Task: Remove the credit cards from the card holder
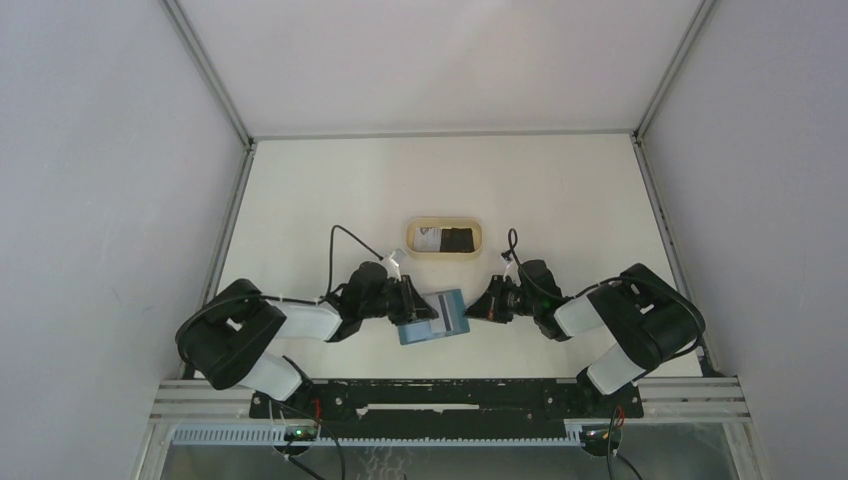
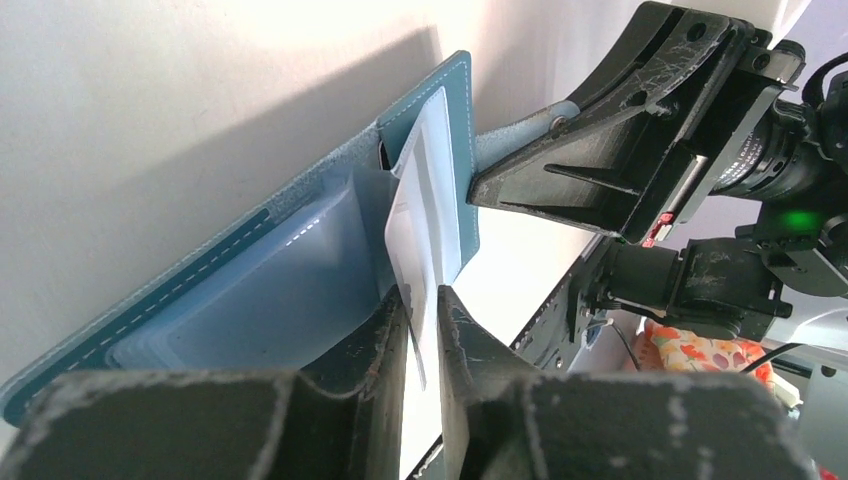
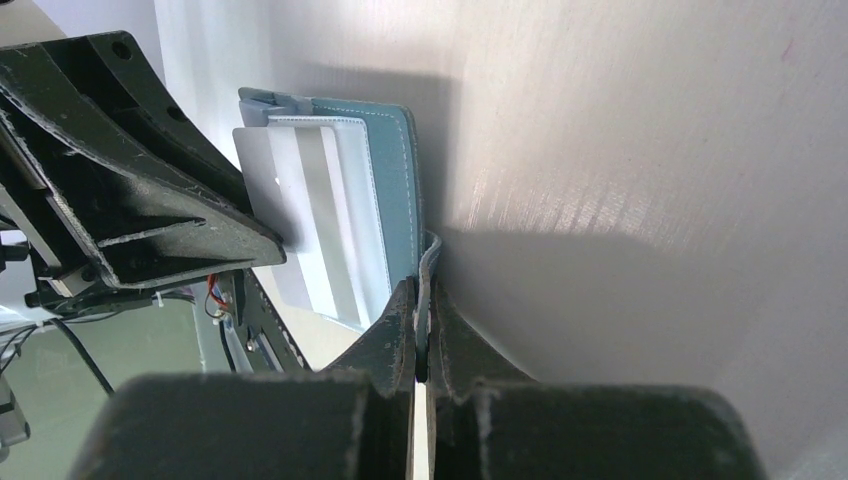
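Observation:
The teal card holder hangs open between my two grippers, just above the table. My right gripper is shut on its small snap tab. A white credit card sticks halfway out of the light blue inner pocket. My left gripper straddles the card's free end. Its jaws stand narrowly apart, the card lies against one finger, and a slit shows beside the other. In the right wrist view the same card shows in front of the holder.
A tan oval tray sits behind the holder and contains a white card and a black card. The metal frame rail runs along the near edge. Grey walls enclose the table on both sides.

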Controlling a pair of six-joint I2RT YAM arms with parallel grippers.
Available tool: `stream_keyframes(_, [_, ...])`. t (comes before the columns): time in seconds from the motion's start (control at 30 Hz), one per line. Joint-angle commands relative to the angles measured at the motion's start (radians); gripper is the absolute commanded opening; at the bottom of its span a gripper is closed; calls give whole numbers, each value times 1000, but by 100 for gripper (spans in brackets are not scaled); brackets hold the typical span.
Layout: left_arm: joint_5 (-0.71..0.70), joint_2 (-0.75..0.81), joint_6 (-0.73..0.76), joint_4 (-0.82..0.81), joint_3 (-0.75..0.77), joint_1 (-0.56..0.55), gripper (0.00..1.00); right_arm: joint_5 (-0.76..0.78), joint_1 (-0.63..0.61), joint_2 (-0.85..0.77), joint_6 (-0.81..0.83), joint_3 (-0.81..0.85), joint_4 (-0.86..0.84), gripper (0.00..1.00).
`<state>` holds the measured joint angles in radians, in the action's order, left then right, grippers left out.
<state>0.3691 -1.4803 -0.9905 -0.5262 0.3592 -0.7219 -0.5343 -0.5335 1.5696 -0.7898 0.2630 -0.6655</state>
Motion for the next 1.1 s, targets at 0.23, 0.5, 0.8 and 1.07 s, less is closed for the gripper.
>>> stream_keyframes(0.23, [-10, 67, 39, 37, -28, 6, 22, -3, -2, 17, 17, 20, -41, 0])
stream_keyframes(0.5, [-11, 83, 39, 48, -44, 10, 21, -4, -2, 22, 17, 19, -42, 0])
stream_keyframes(0.8, [-9, 109, 29, 31, -64, 30, 13, -7, -2, 33, 14, 19, -48, 0])
stream_keyframes(1.07, [3, 112, 1, -14, -58, 36, 8, -7, -2, 29, 17, 19, -44, 0])
